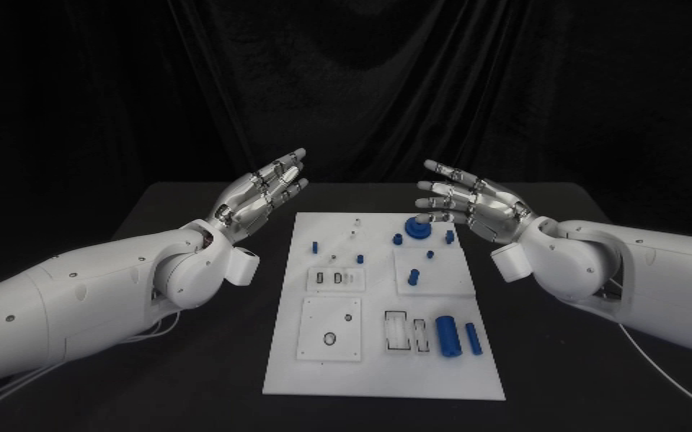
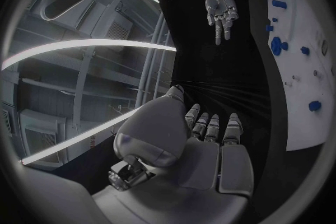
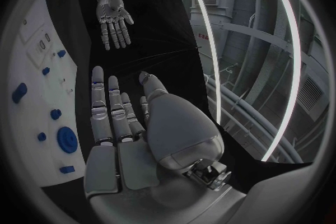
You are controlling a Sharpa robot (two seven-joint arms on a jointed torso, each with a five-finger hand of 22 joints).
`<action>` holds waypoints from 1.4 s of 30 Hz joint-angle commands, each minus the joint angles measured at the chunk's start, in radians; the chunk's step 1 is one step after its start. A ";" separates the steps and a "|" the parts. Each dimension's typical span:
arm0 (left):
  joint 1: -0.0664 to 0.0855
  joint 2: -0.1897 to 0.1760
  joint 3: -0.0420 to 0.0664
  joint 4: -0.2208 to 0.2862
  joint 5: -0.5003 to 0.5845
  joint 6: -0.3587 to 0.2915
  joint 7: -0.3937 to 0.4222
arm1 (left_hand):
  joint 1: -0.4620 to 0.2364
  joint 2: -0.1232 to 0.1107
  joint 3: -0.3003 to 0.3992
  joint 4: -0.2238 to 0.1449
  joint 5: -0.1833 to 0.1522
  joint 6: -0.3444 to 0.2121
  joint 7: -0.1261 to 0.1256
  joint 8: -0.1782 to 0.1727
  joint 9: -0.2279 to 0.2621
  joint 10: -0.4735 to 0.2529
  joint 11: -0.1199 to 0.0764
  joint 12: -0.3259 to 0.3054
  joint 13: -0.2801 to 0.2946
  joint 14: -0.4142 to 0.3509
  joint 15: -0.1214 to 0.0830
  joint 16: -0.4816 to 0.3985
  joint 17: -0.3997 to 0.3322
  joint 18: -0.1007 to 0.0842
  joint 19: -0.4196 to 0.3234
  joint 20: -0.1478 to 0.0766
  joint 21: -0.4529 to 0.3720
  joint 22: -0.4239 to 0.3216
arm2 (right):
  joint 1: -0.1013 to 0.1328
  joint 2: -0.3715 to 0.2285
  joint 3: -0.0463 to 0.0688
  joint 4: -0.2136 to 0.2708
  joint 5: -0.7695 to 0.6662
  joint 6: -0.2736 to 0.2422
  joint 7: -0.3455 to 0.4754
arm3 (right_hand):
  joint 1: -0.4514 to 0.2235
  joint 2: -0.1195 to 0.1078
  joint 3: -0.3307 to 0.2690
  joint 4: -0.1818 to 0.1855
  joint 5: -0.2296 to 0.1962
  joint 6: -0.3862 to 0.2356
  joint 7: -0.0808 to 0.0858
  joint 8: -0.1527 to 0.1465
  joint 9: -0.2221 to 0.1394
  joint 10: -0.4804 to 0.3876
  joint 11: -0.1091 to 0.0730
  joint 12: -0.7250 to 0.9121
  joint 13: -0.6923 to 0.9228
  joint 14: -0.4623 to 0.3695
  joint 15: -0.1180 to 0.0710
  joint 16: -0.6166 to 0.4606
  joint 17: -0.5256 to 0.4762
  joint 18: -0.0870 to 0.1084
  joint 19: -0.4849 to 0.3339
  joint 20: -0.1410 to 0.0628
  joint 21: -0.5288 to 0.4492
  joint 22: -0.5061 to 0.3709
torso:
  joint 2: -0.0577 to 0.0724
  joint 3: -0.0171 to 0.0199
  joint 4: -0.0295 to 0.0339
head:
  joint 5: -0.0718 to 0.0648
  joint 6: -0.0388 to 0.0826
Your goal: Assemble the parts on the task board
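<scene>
The white task board [image 1: 375,372] lies in the middle of the black table. Blue parts sit on it: a round knob [image 1: 417,231] near the far right, two cylinders [image 1: 459,336] lying side by side at the near right, and several small pegs [image 1: 316,247] scattered across the far half. My left hand [image 1: 264,195] hovers above the table left of the board's far end, fingers spread, holding nothing. My right hand [image 1: 469,202] hovers over the board's far right corner, just beyond the knob, fingers spread and empty. The right wrist view shows the knob [image 3: 67,139] beside my right hand [image 3: 115,123].
Bare black table [image 1: 188,372] flanks the board on both sides. A black curtain [image 1: 361,52] hangs behind the table. The board carries raised white plates with slots and a round hole [image 1: 330,338] at the near left.
</scene>
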 commanded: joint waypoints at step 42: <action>0.000 -0.107 0.001 0.097 -0.062 -0.039 0.136 | 0.059 -0.002 0.025 -0.006 0.040 0.028 0.026 0.009 0.003 -0.005 -0.006 0.003 -0.003 0.000 0.011 -0.004 -0.002 0.011 -0.002 0.024 0.000 0.000 | 0.188 0.036 0.001 0.083 -1.945 -0.348 -0.569 | -0.156 -0.247 0.251 0.090 -0.135 0.529 0.096 -0.020 0.046 0.547 -0.048 -0.188 -0.038 0.662 -0.133 0.895 0.684 -0.123 0.619 -0.111 1.069 1.223 | 0.126 -0.0219 0.0727 | -0.085 -0.139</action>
